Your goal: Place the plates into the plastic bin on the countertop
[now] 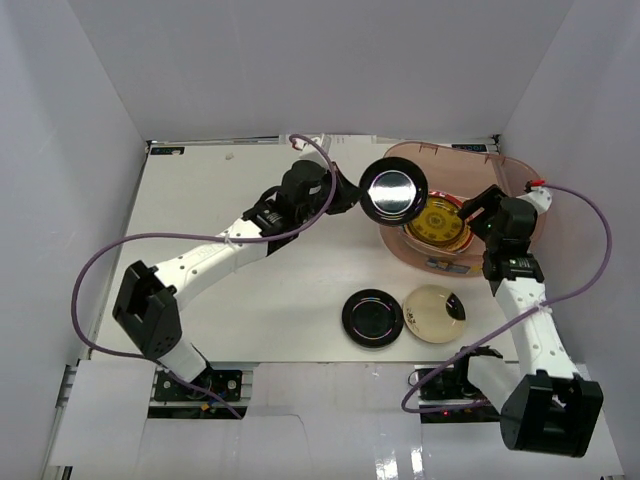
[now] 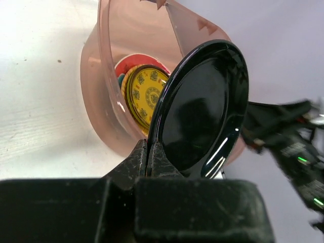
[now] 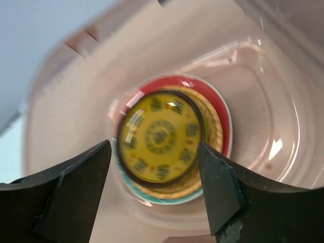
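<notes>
My left gripper (image 1: 345,193) is shut on the rim of a glossy black plate (image 1: 393,192) and holds it roughly flat above the left rim of the pinkish plastic bin (image 1: 510,172). The left wrist view shows the jaws (image 2: 149,154) pinching that black plate (image 2: 202,111). Inside the bin a patterned yellow plate (image 1: 437,222) lies on top of a stack with woven tan, red and teal rims (image 3: 215,104). My right gripper (image 1: 478,205) is open over the bin, straddling the yellow plate (image 3: 161,136). A second black plate (image 1: 372,318) and a cream plate (image 1: 434,313) lie on the countertop (image 1: 240,290).
White walls enclose the countertop on the left, back and right. Purple cables loop from both arms. The right arm (image 2: 288,136) shows just beyond the bin in the left wrist view.
</notes>
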`<state>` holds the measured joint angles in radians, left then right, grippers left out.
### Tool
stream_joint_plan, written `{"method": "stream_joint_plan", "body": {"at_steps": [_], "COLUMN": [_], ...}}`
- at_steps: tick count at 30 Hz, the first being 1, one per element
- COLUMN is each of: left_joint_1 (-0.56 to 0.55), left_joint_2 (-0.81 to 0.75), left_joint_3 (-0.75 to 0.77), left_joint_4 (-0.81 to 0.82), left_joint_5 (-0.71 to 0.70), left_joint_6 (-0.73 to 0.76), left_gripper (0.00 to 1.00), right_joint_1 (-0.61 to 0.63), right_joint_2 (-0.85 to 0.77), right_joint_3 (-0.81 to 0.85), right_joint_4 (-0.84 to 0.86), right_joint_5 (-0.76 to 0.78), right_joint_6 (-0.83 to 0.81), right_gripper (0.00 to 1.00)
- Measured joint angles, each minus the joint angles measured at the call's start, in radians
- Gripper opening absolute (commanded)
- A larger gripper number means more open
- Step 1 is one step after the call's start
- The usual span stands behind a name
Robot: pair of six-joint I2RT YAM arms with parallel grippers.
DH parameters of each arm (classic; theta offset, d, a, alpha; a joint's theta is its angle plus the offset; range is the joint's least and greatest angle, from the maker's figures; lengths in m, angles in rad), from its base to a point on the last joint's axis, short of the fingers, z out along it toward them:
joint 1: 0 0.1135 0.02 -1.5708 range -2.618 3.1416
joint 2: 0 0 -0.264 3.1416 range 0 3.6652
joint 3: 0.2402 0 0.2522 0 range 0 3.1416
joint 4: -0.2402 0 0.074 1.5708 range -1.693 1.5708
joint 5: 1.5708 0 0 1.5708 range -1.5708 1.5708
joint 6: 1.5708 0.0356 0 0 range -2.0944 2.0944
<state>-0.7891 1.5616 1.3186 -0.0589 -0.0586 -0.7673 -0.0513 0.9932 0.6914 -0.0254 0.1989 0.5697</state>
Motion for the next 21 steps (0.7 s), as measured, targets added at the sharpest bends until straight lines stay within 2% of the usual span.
{"method": "stream_joint_plan", "body": {"at_steps": [2,5,6,7,10,14,19,21], "left_joint_1": [-0.002,-0.006,-0.008,-0.011,-0.023,-0.048,-0.074,-0.080], "left_joint_2": [0.056,0.148,0.180,0.215,0.349,0.539,0.727,0.784], "left_joint_3": [0.054,0.142,0.175,0.214,0.372,0.616,0.848,0.914], "left_joint_4": [-0.009,-0.026,-0.031,-0.039,-0.066,-0.148,-0.240,-0.272], "left_joint_5": [-0.007,-0.010,-0.009,-0.008,-0.004,0.011,0.028,0.038], "left_joint_6": [0.000,0.000,0.000,0.000,0.005,0.016,0.029,0.033], "left_gripper": [0.00,0.00,0.00,0.00,0.00,0.00,0.00,0.11], "right_joint_1": [-0.004,-0.006,-0.006,-0.006,0.003,0.039,0.078,0.092], "right_joint_2": [-0.060,-0.159,-0.191,-0.221,-0.278,-0.305,-0.321,-0.327], "right_joint_3": [0.051,0.130,0.152,0.171,0.213,0.235,0.235,0.231], "right_joint_4": [-0.034,-0.055,-0.057,-0.059,-0.065,-0.084,-0.150,-0.161], "right_joint_5": [0.000,-0.010,-0.024,-0.041,-0.129,-0.243,-0.281,-0.293], "right_joint_6": [0.001,0.000,0.003,0.005,0.026,0.028,0.013,0.010], "right_gripper": [0.69,0.39,0.17,0.11,0.09,0.13,0.14,0.14]}}
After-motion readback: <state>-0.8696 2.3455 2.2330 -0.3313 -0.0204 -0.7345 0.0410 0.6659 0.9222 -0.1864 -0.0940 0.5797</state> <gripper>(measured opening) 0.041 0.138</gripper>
